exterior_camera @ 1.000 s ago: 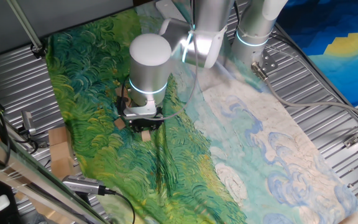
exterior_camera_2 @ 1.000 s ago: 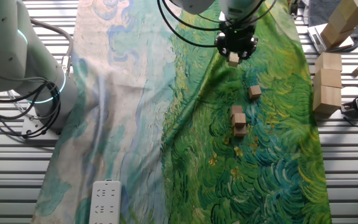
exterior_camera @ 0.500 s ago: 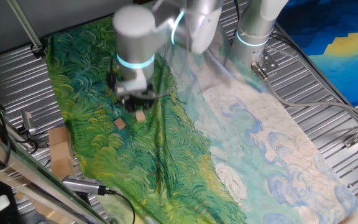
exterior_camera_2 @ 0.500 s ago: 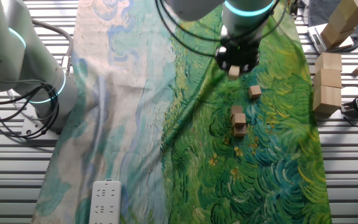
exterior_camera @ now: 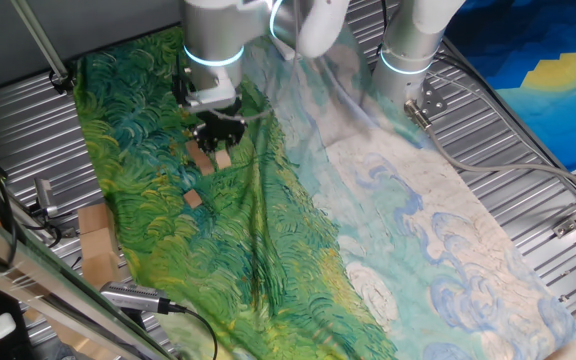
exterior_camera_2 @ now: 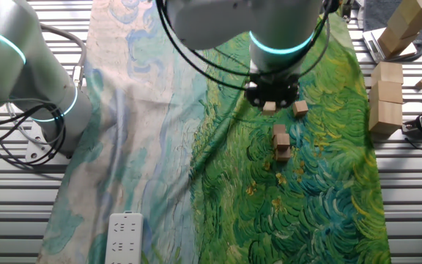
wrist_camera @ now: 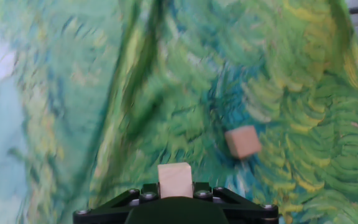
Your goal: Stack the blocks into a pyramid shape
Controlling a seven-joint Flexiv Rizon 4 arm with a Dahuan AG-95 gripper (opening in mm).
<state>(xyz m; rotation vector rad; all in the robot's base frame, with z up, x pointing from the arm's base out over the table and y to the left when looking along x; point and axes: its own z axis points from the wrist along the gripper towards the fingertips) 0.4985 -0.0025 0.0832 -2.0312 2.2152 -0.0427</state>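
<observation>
Hand view: your gripper (wrist_camera: 176,194) carries one block (wrist_camera: 175,179) above the painted cloth (wrist_camera: 135,93).
Jaws are closed on it, lifted clear for stacking; a loose block (exterior_camera_2: 300,108) lies nearby, with the started pile (exterior_camera_2: 281,142) just beyond.

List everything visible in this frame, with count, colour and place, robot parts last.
Small light-brown wooden cubes: five seen. One held in the gripper; one loose on the cloth beside it; three together farther along the green area.
Painted cloth: one, green swirls on one half, pale blue and white on the other, covering the table.
Larger tan blocks: a few, off the cloth edge.
White power strip: one, at the cloth's end.
Robot arm base: one, white, beside the cloth.
Gripper: black, shut on a cube.
</observation>
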